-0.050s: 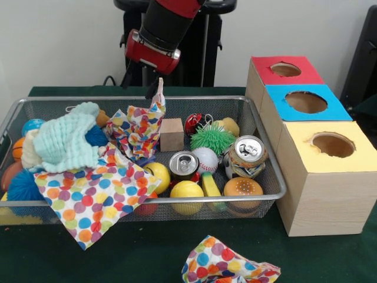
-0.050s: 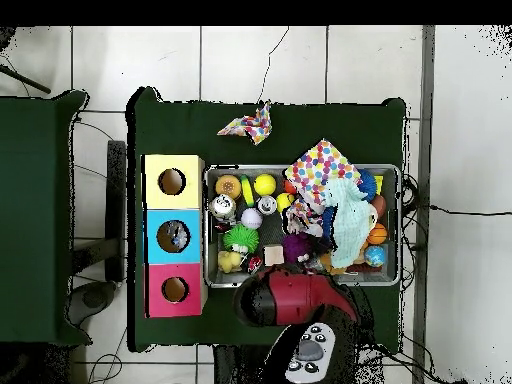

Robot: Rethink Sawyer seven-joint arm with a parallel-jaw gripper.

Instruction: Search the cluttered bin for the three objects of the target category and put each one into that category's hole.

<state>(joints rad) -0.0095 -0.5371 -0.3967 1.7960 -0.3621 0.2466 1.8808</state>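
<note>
Clutter fills the wire mesh bin (image 1: 268, 177) on the green desk (image 1: 147, 253); the red and black arm (image 1: 162, 32) comes down over the bin's far rim, and its gripper (image 1: 158, 88) is open at the top corner of a polka-dot cloth (image 1: 141, 127), which stands up in a peak with its lower part draped on the things below; a second polka-dot cloth (image 1: 88, 197) spills over the near rim, and a third (image 1: 227, 265) lies crumpled on the desk in front of the bin; a mint-green knitted cloth (image 1: 68, 141) covers several balls at the bin's left end, with a blue spiky ball (image 1: 23, 188) below it; toward the right lie a wooden cube (image 1: 172, 134), a green spiky ball (image 1: 212, 140), a baseball (image 1: 205, 159), two drink cans (image 1: 246, 156) standing upright, a yellow ball (image 1: 187, 194) and a toy hamburger (image 1: 242, 190); just beside the bin's right end stand three boxes in a row, each with a round hole on top: red box (image 1: 285, 71) farthest, blue box (image 1: 306, 103) in the middle, yellow box (image 1: 333, 147) nearest; which category is the target cannot be told; in the overhead view the arm (image 2: 295, 298) covers the bin's edge (image 2: 390, 170) nearest the robot.
</note>
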